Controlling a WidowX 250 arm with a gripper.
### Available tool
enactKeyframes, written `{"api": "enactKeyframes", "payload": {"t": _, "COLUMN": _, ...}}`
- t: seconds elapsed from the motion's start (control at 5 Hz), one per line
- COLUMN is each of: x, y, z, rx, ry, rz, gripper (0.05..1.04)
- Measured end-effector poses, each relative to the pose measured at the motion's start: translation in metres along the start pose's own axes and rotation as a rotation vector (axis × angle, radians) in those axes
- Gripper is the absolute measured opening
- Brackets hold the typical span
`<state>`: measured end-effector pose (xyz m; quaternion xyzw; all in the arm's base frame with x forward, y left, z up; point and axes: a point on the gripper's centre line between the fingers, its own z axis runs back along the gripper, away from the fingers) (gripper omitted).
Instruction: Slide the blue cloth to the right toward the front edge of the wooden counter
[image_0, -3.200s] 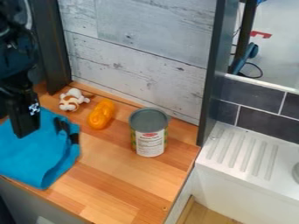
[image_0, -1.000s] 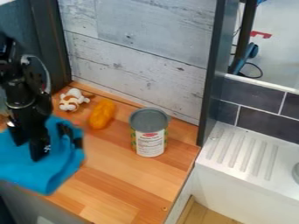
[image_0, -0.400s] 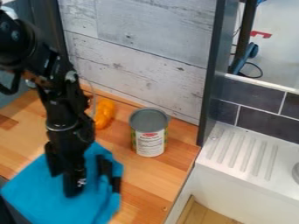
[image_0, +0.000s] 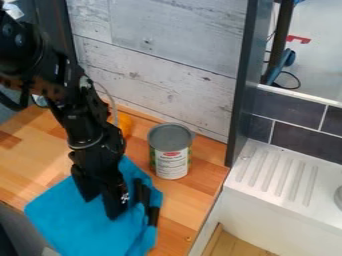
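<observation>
Black hand (image_0: 101, 208) of the arm, pointing down at a slant onto a blue cloth (image_0: 57, 216) at the lower left of the view. Open, with two fingers (image_0: 114, 202) well apart and blue showing between them; fingertips at the cloth, low over its middle. Under the hand, a rumpled cloth on the wooden table (image_0: 30, 167), spread toward the near edge and reaching past it at the lower left. On the right part of the cloth, one of the hand's two fingers, black among the folds.

Behind the cloth and to the right, near its upper edge, an upright can (image_0: 172, 162) with a grey top and a pale label. Farther back, partly hidden behind the arm, an orange thing (image_0: 125, 125) near the foot of a whitish board wall (image_0: 167, 62). To the right of the wall, a dark upright post (image_0: 240, 95). Beyond the post, dark tiles (image_0: 304, 142) above a white ridged drainboard (image_0: 277, 177), across a gap from the table.
</observation>
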<state>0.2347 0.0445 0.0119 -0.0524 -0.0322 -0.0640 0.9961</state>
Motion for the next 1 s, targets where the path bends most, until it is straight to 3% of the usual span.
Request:
{"api": "enactKeyframes", "payload": {"t": 0.4, "x": -0.009, "y": -0.004, "z": 0.015, "rx": 0.002, "ry": 0.007, "rz": 0.225, "gripper": 1.001}}
{"api": "enactKeyframes", "payload": {"t": 0.6, "x": -0.02, "y": -0.002, "z": 0.04, "rx": 0.051, "ry": 0.024, "rz": 0.282, "gripper": 1.001}}
{"api": "enactKeyframes", "payload": {"t": 0.8, "x": -0.03, "y": 0.013, "z": 0.08, "rx": 0.081, "ry": 0.027, "rz": 0.289, "gripper": 1.001}}
{"api": "enactKeyframes", "payload": {"t": 1.0, "x": -0.038, "y": 0.03, "z": 0.111, "rx": 0.071, "ry": 0.01, "rz": 0.252, "gripper": 1.001}}
